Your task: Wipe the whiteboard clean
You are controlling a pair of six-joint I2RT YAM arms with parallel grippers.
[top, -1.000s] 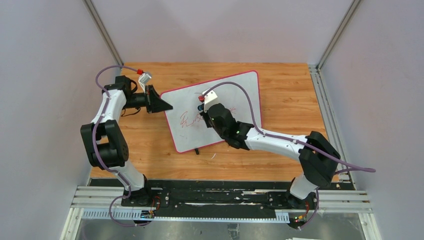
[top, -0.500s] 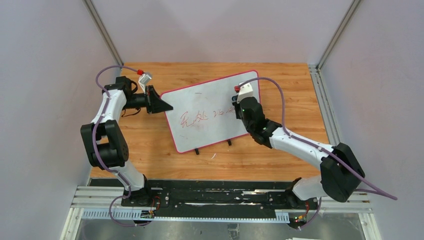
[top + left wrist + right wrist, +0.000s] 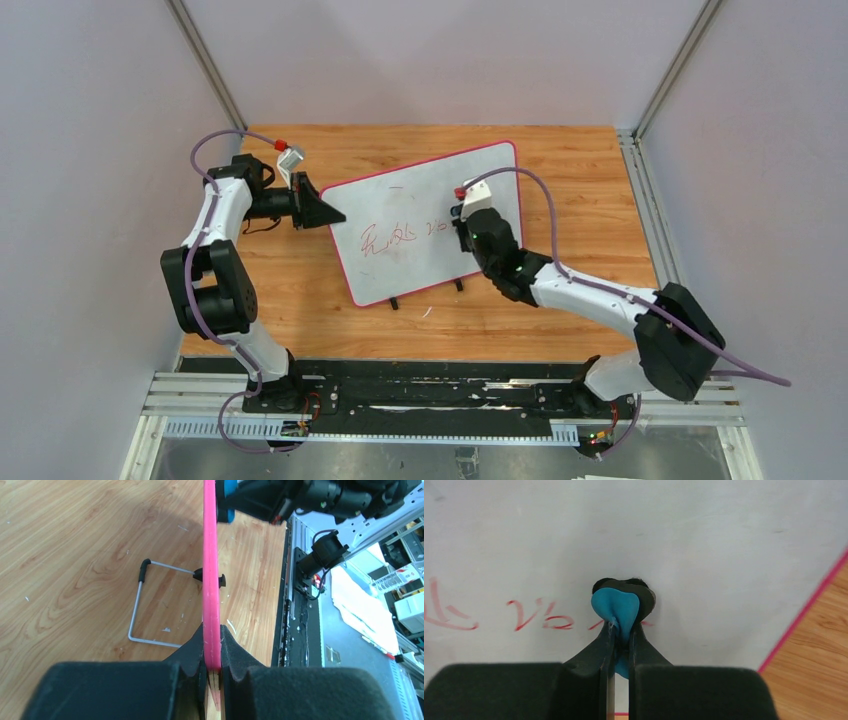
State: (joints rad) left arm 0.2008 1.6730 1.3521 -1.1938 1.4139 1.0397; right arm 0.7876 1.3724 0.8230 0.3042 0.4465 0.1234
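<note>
A white whiteboard with a pink frame [image 3: 420, 190] stands tilted on wire legs on the wooden table. Red writing [image 3: 388, 238] crosses its lower middle; it also shows in the right wrist view [image 3: 531, 617]. My left gripper [image 3: 335, 213] is shut on the board's left pink edge [image 3: 211, 605]. My right gripper [image 3: 462, 222] is shut on a blue eraser [image 3: 616, 607] whose black pad presses the board at the right end of the red writing.
A wire stand leg [image 3: 140, 605] rests on the wood behind the board. The table's near edge has a black rail [image 3: 440, 385]. Grey walls and metal posts [image 3: 205, 65] enclose the table.
My right gripper swept with the eraser from the board's middle to its right side, then came back a little leftward. The left gripper kept its hold without moving.
</note>
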